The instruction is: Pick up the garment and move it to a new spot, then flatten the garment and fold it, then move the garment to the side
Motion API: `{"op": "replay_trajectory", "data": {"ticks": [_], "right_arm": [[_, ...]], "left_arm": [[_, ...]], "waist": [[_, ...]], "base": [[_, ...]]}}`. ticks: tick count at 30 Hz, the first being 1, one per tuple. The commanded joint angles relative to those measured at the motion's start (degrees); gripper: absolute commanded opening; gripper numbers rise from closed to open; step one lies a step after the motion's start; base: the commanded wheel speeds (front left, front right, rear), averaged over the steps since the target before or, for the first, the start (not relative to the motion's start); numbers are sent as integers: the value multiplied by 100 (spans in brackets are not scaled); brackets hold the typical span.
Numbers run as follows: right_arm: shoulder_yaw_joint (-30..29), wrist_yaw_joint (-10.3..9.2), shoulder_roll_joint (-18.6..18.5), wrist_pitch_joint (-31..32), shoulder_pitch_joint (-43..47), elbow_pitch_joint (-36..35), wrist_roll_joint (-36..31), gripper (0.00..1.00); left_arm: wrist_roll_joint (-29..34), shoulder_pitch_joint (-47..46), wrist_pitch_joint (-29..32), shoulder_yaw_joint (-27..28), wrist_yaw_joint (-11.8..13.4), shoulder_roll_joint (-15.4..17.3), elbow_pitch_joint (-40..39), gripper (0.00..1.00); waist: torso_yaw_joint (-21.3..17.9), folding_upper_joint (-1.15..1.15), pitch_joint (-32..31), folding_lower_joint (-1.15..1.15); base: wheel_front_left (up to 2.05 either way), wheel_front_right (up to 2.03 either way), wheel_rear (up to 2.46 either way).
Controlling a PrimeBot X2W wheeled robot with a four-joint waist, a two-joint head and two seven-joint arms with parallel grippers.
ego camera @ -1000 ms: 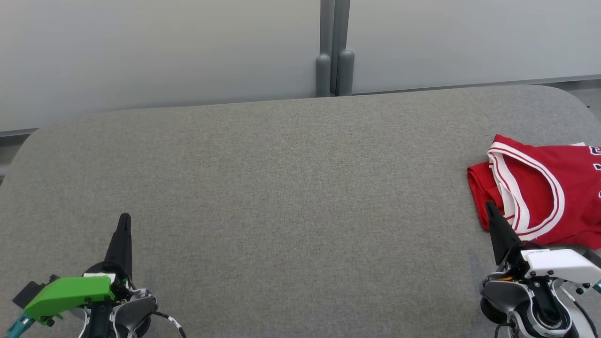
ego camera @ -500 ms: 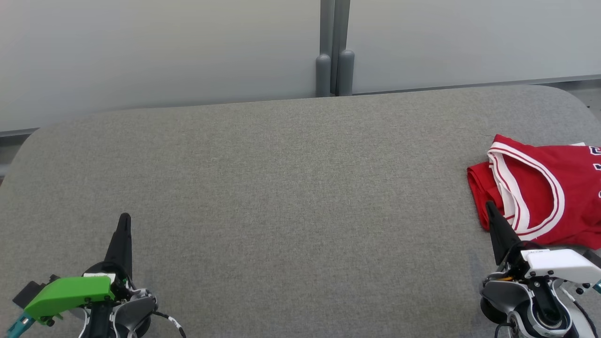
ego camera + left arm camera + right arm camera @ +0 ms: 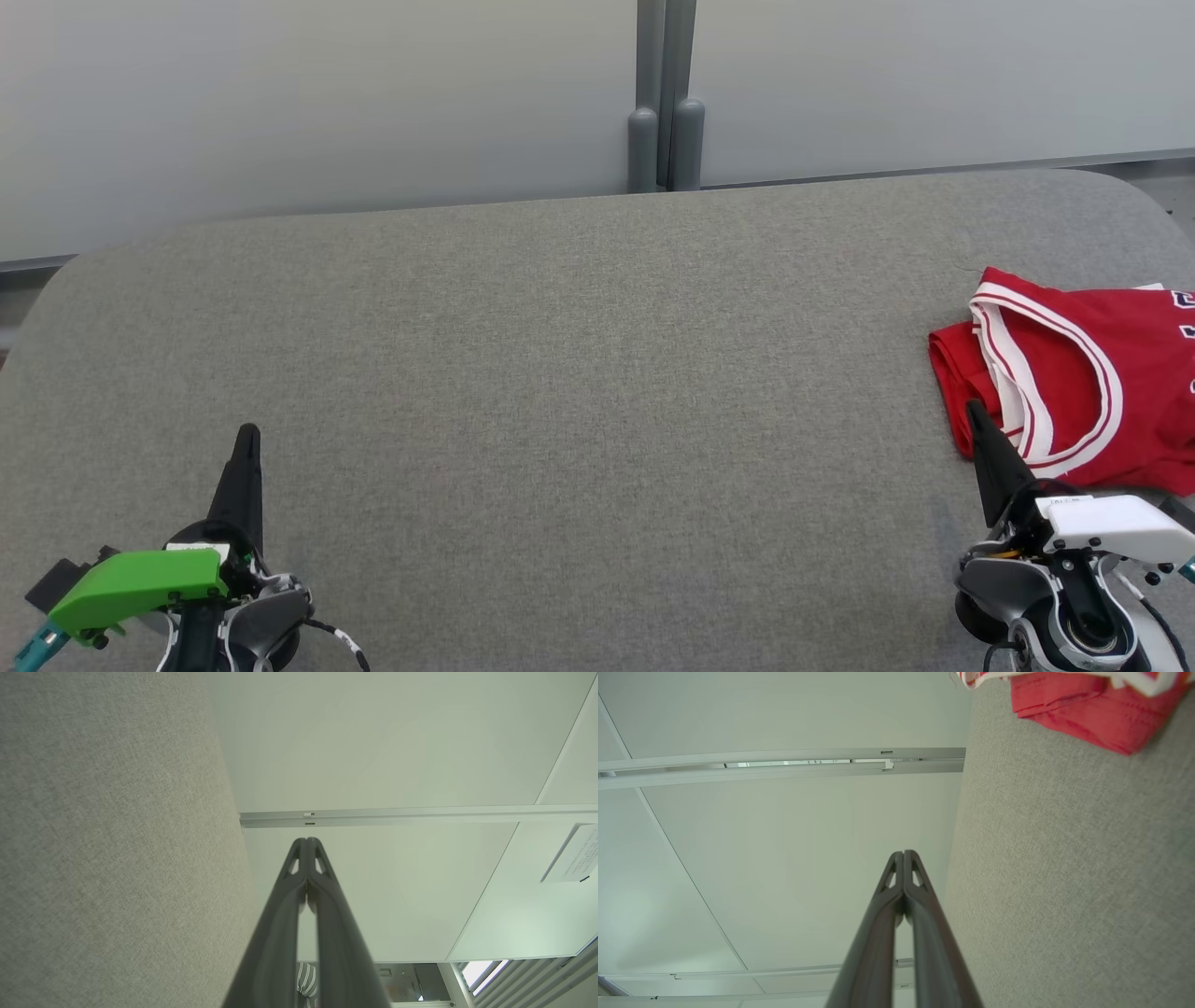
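At frame right the garment [image 3: 1074, 373] lies loosely folded on the table [image 3: 560, 373], seemingly already set aside; left gripper [image 3: 247, 432] and right gripper [image 3: 974, 408] rest empty, jaws together.

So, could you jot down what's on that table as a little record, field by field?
surface: grey fabric-covered table
garment: red jersey with white trim, lying loosely folded at the table's right side, partly cut off by the head view's edge
left jaws: shut, empty, at the near left, far from the jersey
right jaws: shut, empty, tip close by the jersey's near-left corner, not gripping it
behind: pale panels joined by a grey post
stage: jersey seemingly already folded and set aside
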Motion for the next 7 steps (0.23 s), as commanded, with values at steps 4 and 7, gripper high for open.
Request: {"op": "replay_trajectory", "data": {"ticks": [4,7], "right_arm": [[4,2,-29,14,-62,8,31,0],[4,2,-29,14,-62,8,31,0]], "left_arm": [[-3,-81,26,13,-33,3,-21,0],[-3,-81,26,13,-33,3,-21,0]], "waist": [[0,42,0,0],[0,42,0,0]], "base": [[0,0,0],[0,0,0]]}}
